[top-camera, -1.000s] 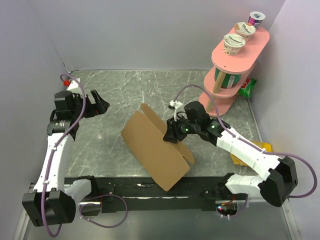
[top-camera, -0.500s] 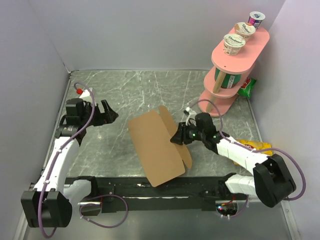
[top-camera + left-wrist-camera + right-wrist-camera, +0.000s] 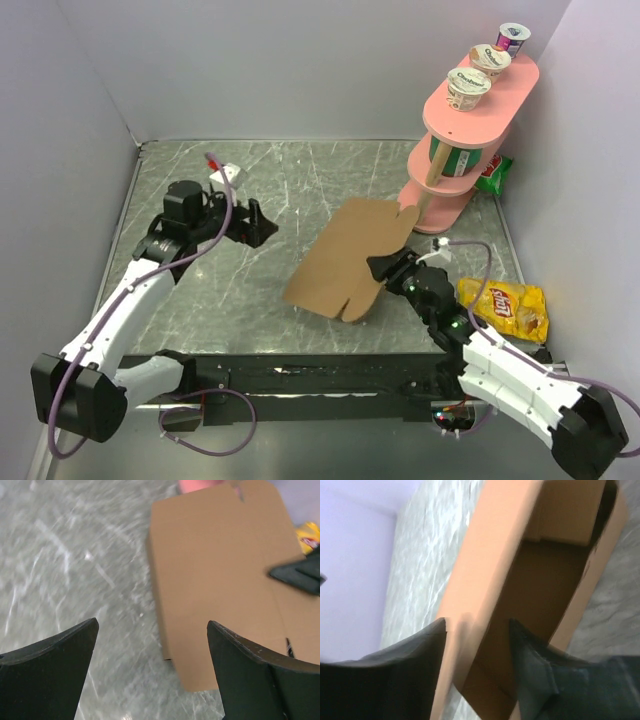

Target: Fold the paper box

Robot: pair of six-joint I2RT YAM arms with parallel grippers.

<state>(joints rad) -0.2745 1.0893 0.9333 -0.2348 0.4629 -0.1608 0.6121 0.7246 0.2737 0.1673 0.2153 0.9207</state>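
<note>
Two left fingers (image 3: 50, 677), black and spread wide, hold nothing. Between them we see bare grey marbled desk (image 3: 300, 170) and a corner of the plain brown cardboard box (image 3: 345, 258) lying just ahead of them and apart from them. The right fingers (image 3: 540, 680) straddle one wall of that box at its right-hand edge, one on the outer side and one over the open inside. They are not clamped on the wall but loose around it.

From above, we find the box right of the desk's middle and skewed, with its broad unprinted panel facing up. It has a notched flap at the near edge, and a rounded flap at the far corner reaches to the foot of a pink two-tier stand (image 3: 450, 212). Whether flap and stand touch we cannot tell.

The left arm leans in from the left side, its fingers poised left of the box. Three foil-lidded cups (image 3: 468, 88) line the stand's top tier, a green-and-white tub (image 3: 455, 160) sits on the lower one, and a green packet (image 3: 495, 172) lies behind it. A yellow crisp bag (image 3: 505, 308) lies on the desk just right of the right arm.
</note>
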